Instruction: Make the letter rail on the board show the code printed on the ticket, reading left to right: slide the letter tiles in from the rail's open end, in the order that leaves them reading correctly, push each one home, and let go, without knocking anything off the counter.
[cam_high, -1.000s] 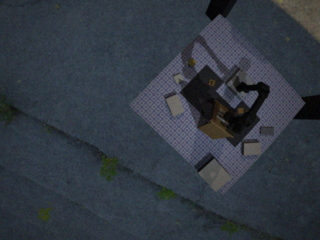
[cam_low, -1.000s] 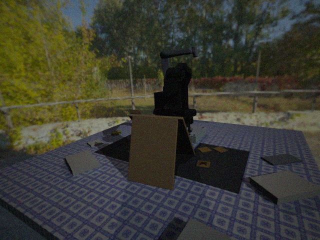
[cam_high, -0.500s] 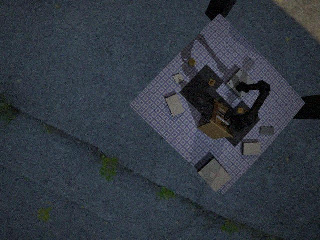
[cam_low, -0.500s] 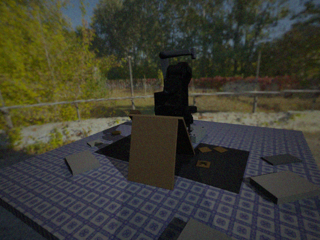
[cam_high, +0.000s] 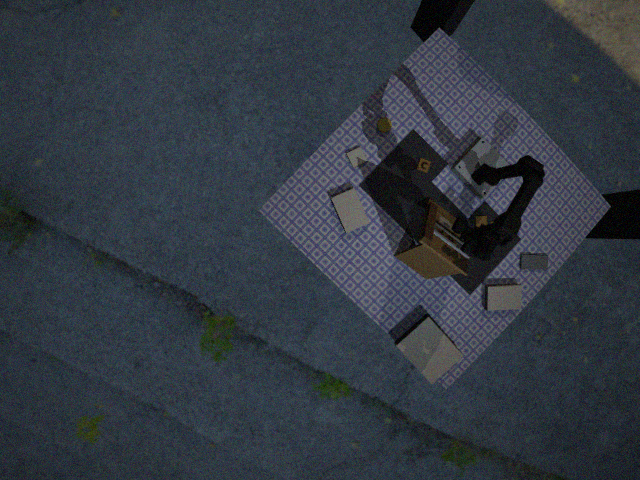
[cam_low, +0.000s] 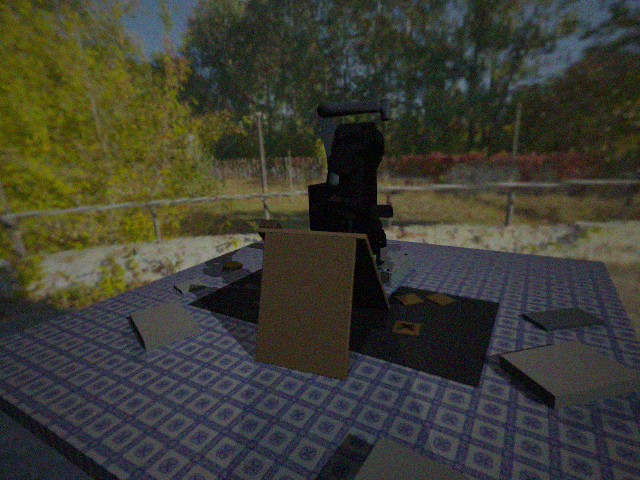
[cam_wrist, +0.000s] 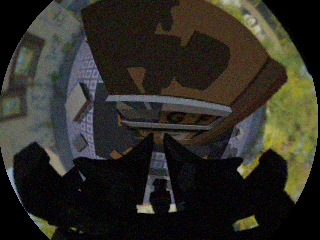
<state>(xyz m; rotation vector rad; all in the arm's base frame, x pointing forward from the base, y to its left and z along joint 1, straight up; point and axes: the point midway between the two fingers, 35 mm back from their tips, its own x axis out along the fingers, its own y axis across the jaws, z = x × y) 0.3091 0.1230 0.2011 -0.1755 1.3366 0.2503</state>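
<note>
The brown board (cam_high: 424, 258) (cam_low: 305, 299) (cam_wrist: 227, 34) stands propped on a dark mat (cam_high: 392, 180) (cam_low: 444, 346). In the wrist view its letter rail (cam_wrist: 167, 102) shows as two pale bars, with two brown tiles (cam_wrist: 179, 118) sitting between them. My gripper (cam_wrist: 158, 135) is right at the rail just below those tiles, fingers slightly apart with a gap between them and nothing in it. In the exterior view the board hides the fingers and only the arm (cam_low: 351, 196) shows. Loose letter tiles lie on the mat (cam_high: 423, 165) (cam_high: 480, 220) (cam_low: 406, 327) (cam_low: 408, 298). I cannot read any ticket.
The checked cloth (cam_high: 558, 206) (cam_low: 206, 403) covers the counter. Grey slabs lie on it (cam_high: 351, 209) (cam_high: 429, 348) (cam_high: 504, 297) (cam_low: 162, 322) (cam_low: 568, 372). A small yellow disc (cam_high: 383, 124) (cam_low: 232, 265) lies near the far corner. A pale panel (cam_high: 473, 162) stands by the arm's base.
</note>
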